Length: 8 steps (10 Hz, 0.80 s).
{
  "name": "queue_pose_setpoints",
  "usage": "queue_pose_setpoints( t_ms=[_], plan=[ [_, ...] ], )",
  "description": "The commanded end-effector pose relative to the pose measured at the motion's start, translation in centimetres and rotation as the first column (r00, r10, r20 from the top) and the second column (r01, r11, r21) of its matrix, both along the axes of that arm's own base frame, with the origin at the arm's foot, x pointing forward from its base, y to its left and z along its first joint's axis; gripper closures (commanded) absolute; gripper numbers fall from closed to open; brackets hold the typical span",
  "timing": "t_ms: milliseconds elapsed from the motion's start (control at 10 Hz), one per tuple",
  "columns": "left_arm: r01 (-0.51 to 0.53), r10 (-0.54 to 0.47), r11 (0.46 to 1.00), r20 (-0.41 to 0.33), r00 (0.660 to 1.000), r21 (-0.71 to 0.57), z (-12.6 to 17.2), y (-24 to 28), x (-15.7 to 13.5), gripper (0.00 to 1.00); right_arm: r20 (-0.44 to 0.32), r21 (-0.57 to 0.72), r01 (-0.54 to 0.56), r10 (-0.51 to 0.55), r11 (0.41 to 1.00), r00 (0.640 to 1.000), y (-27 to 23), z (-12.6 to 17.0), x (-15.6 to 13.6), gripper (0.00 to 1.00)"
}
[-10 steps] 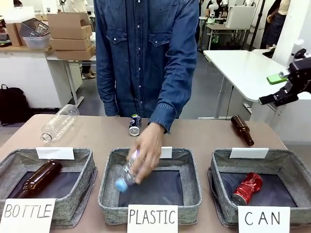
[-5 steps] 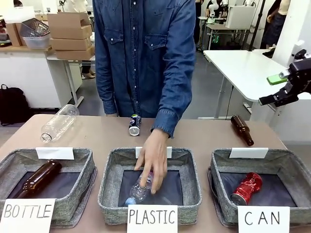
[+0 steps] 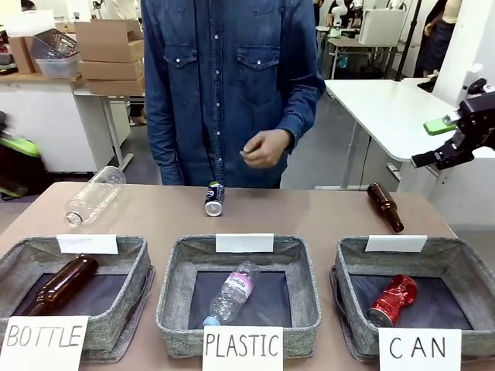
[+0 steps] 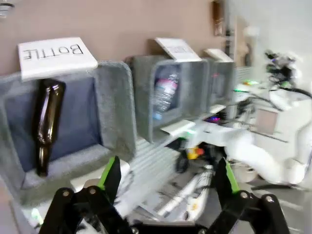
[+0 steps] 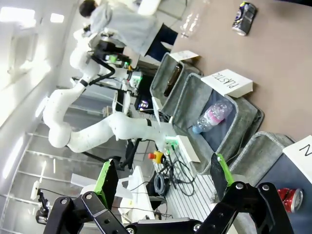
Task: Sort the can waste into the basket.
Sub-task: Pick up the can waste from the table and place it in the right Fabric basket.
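The shiny red can (image 3: 394, 300) lies inside the grey basket (image 3: 349, 267) with the "CAN" card, at the front right; it also appears as the red can (image 5: 291, 199). On the table in front of the person rests the dark blue-black can (image 3: 214, 199), also seen as the dark can (image 5: 243, 12). My right gripper (image 3: 441, 143) hangs high beyond the table's right edge, open and empty, its fingers apart (image 5: 163, 174). At the far left edge my left gripper (image 3: 15, 151) is a blur. Its wrist view has it open (image 4: 168, 173) and holding nothing.
A clear bottle (image 3: 232, 292) lies in the PLASTIC bin (image 3: 174, 270), and a brown bottle (image 3: 62, 282) in the BOTTLE bin (image 3: 19, 251). Another brown bottle (image 3: 385, 206) and a clear plastic bottle (image 3: 94, 195) rest on the table. The person's hand (image 3: 267, 147) is held at the waist.
The person let the plastic bottle go into the PLASTIC bin and drew the hand back to the waist. My left gripper has come into the picture at the left edge, moving.
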<state>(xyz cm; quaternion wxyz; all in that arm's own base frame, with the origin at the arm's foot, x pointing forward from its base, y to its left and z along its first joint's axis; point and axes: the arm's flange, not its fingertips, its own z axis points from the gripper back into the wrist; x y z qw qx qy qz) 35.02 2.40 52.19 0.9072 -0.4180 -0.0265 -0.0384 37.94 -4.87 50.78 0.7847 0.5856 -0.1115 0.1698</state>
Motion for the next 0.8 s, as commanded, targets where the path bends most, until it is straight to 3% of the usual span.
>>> queue_pose_setpoints(
  t_ms=[0, 300, 400, 500, 700],
  plan=[
    [0.063, -0.062, 0.974, -0.010, 0.998, 0.217, -3.1, -8.6, 4.3, 0.00, 0.029, 0.003, -0.016, 0.016, 1.000, 0.999, -0.2, 0.0, 0.1, 0.00],
    [0.124, -0.189, 0.932, 0.164, 0.968, 0.340, -8.1, -21.9, 6.5, 0.00, 0.029, 0.003, -0.016, 0.016, 1.000, 0.999, -0.2, 0.0, 0.1, 0.00],
    [0.063, -0.153, 0.939, 0.246, 0.957, 0.339, -8.8, -23.1, 7.7, 0.00, 0.029, 0.003, -0.016, 0.016, 1.000, 0.999, -0.2, 0.0, 0.1, 0.00],
    [0.145, -0.193, 0.939, 0.131, 0.972, 0.311, -7.1, -21.8, 4.6, 0.00, 0.029, 0.003, -0.016, 0.016, 1.000, 0.999, -0.2, 0.0, 0.1, 0.00],
    [0.145, -0.193, 0.939, 0.131, 0.972, 0.311, -7.1, -21.8, 4.6, 0.00, 0.029, 0.003, -0.016, 0.016, 1.000, 0.999, -0.2, 0.0, 0.1, 0.00]
  ],
)
